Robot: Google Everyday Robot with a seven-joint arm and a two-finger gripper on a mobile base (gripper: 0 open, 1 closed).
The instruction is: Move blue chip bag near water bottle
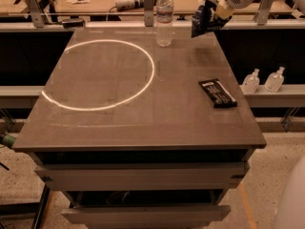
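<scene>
Blue chip bag [201, 25] is hanging in the air over the far right corner of the surface [124, 123], clear of it. It is sitting just right of the water bottle [164, 18], with a gap showing between them. The gripper [213, 14] is reaching in from the upper right and pinching the bag by its top edge.

Risks, as judged:
- The grip is on thin foil at one edge only, so the bag may be slipping out before it is lowered.
- The bag is hanging close to the surface's back and right edges, so a release from this height could be sending it over the side.
- The bottle is standing tall and narrow; a leftward swing of the bag or gripper could be tipping it.

Bag is looking crumpled and dark blue with white patches; the print is not readable. It is drooping below the gripper.

Further out, a black packet [218, 92] is lying flat near the right edge, well apart. Two pump bottles [251, 81] are standing on a ledge beyond.
</scene>
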